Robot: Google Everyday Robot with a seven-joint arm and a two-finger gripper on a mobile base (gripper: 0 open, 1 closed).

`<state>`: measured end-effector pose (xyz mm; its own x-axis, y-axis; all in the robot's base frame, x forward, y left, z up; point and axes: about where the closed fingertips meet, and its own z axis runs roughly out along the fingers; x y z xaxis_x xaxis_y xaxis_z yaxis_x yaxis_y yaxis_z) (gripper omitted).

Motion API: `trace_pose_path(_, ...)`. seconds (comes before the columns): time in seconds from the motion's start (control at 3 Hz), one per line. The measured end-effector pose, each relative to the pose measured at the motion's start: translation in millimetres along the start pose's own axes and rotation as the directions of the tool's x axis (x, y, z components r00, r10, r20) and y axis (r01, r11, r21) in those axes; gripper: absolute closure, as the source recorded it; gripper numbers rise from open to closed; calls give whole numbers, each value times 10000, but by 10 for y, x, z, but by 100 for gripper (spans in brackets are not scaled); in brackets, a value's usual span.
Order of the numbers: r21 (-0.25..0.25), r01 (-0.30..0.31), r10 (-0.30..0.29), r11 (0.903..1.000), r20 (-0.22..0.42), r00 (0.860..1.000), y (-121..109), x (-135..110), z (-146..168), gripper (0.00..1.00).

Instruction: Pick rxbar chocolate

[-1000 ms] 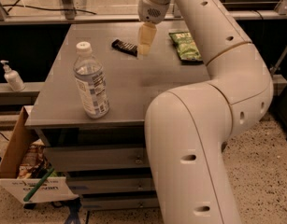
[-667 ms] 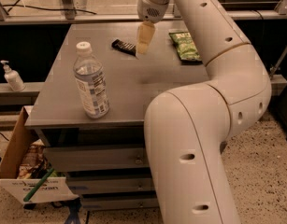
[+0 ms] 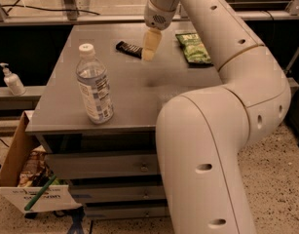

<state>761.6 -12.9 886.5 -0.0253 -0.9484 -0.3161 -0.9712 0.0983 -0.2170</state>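
Water bottle standing upright near front-left edge of surface. Rxbar chocolate lying flat beyond bottle, to its right, long axis running left-right, right end angling slightly nearer. Tool hanging at bar's right end; grip state: empty; open or closed, cannot tell. Bare surface stretching right of bottle. Green chip bag lying farthest right.

Black rxbar chocolate lies flat (tool just beside).
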Motion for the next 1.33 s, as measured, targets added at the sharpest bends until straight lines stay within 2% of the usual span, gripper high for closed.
trace_pose_path(0.33, -362, -792, 787, 9962, -162, 9968, 171, 167, 127, 0)
trace_pose_path(0.67, -327, -1254, 1257, 9916, 67, 9921, 327, 246, 193, 0)
trace_pose_path(1.0, -216, -1436, 1443, 9894, 349, 9889, 440, 266, 249, 0)
trace_pose_path(1.33, -261, -1660, 1678, 9858, 969, 9811, 509, 227, 471, 0)
